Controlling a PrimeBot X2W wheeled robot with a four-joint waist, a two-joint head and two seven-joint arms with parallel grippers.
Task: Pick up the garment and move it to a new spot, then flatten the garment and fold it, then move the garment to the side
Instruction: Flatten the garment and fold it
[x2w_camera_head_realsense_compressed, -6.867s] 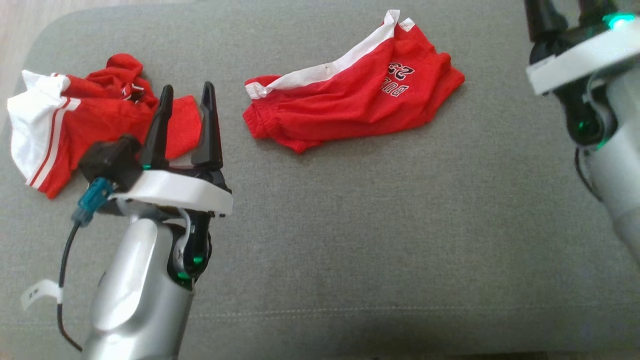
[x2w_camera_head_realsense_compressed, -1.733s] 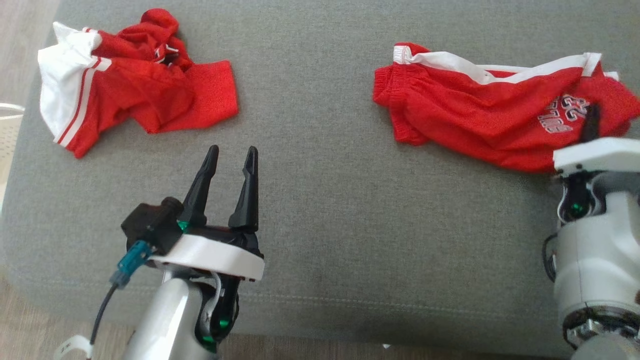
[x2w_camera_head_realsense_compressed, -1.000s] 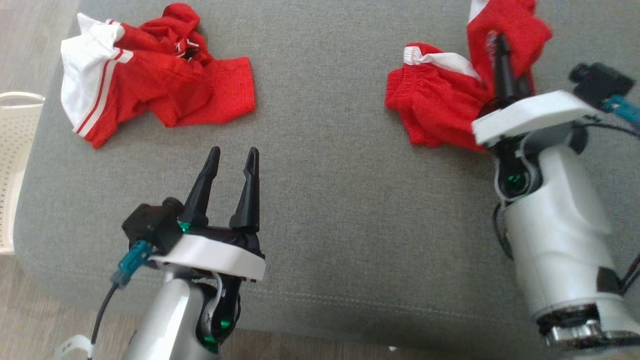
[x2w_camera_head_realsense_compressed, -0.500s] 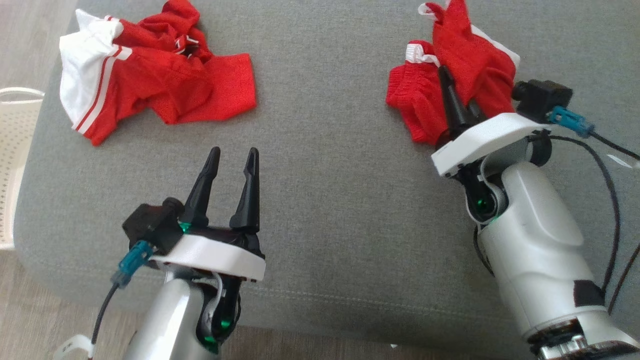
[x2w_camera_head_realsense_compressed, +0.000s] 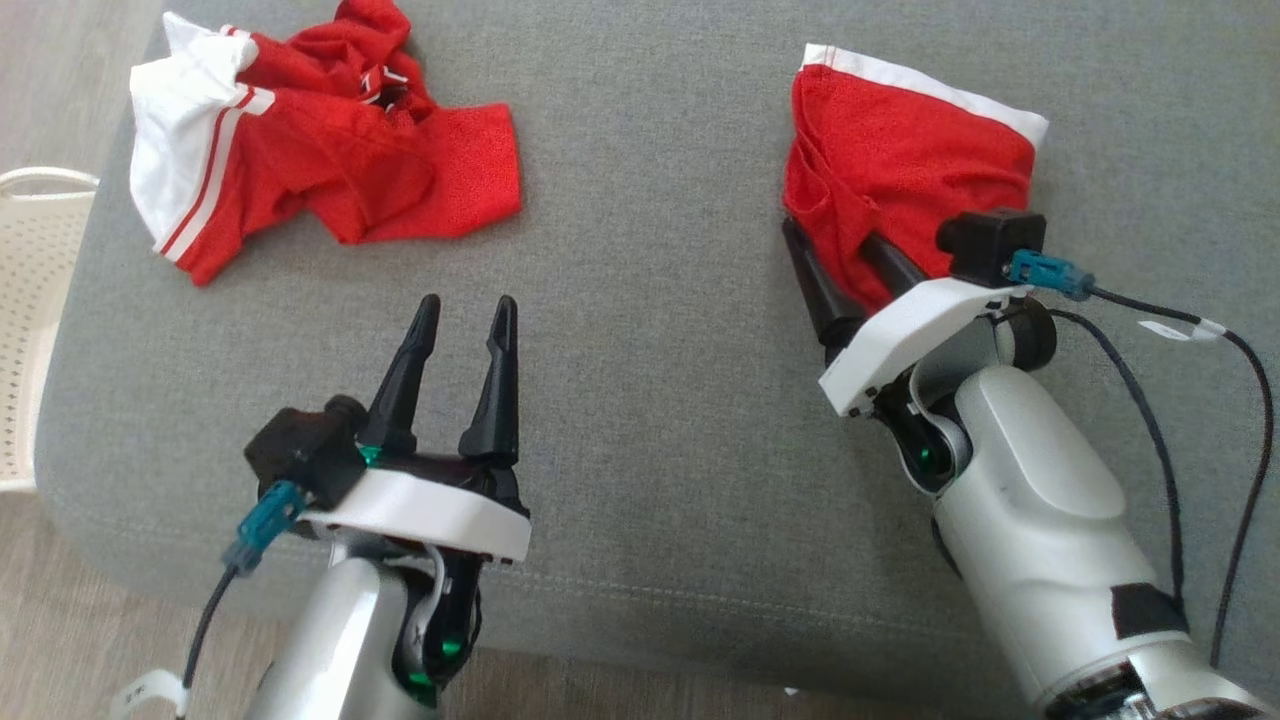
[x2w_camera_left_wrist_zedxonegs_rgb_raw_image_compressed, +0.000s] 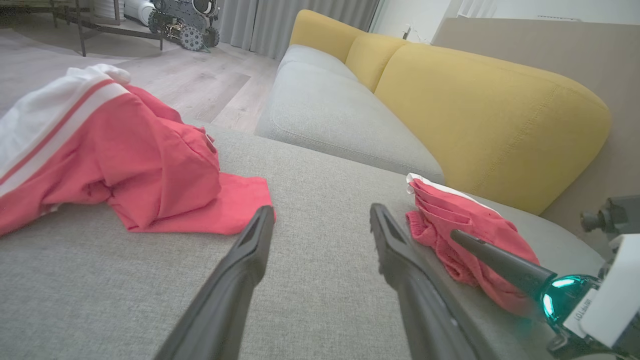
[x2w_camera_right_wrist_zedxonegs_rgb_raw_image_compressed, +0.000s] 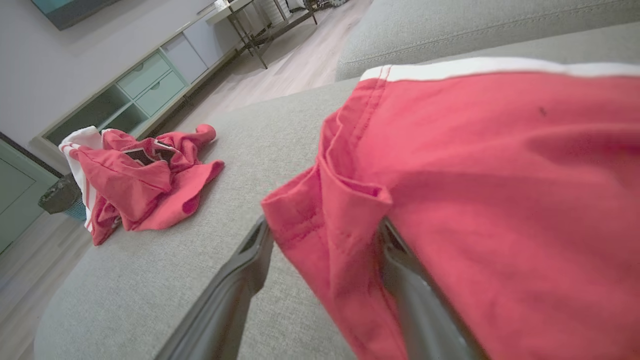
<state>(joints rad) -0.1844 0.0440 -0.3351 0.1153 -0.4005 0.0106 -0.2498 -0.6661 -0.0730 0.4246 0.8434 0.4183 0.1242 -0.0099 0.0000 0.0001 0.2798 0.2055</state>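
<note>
The red shorts (x2w_camera_head_realsense_compressed: 900, 160) lie folded over in the upper right of the head view on the grey cushion (x2w_camera_head_realsense_compressed: 650, 400). Their lower edge drapes over the right hand (x2w_camera_head_realsense_compressed: 828, 240), whose fingers are spread, so nothing's pinched. It looks like it has just folded them over and let go. The left hand (x2w_camera_head_realsense_compressed: 462, 305), also spread and empty, hovers at lower left, probably parked for the folding. A red-and-white top (x2w_camera_head_realsense_compressed: 300, 170) lies upper left, well apart.
</note>
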